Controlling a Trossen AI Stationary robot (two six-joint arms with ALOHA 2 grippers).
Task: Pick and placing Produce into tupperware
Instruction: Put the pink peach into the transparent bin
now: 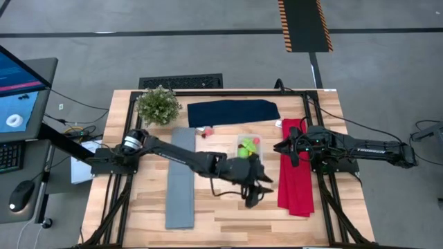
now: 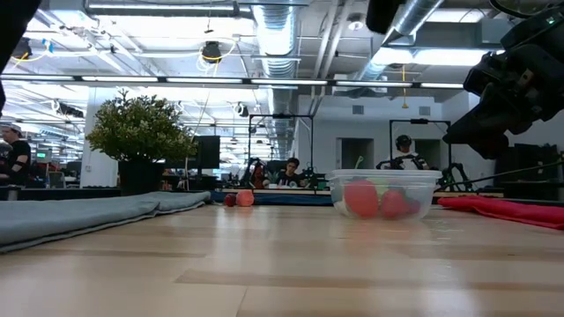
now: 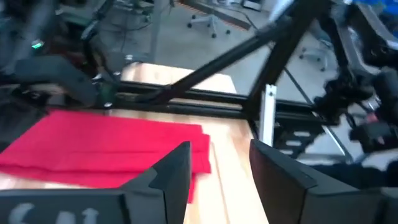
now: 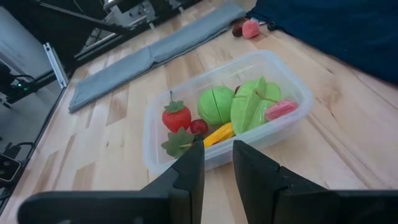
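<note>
— From above, where are the arms?
— The left arm reaches across the table (image 1: 208, 214); its left gripper (image 1: 256, 196) hangs just on the near side of the tupperware (image 1: 250, 146), beside the red cloth (image 1: 294, 169). The right gripper (image 1: 285, 148) waits over that cloth's far end, right beside the tub.
— And at table height?
— The clear tub (image 2: 383, 194) sits on the wood with red pieces inside; a strawberry (image 2: 244, 198) and a cherry (image 2: 230, 200) lie apart, near the navy cloth.
— The left wrist camera?
— Its fingers (image 3: 177, 171) stand apart with nothing between them, red cloth (image 3: 106, 146) ahead.
— The right one?
— Fingers (image 4: 193, 165) slightly parted, empty, pointing at the tub (image 4: 155, 140), which holds produce (image 4: 214, 106): lime-green halves, a strawberry, a cherry, a yellow piece.
</note>
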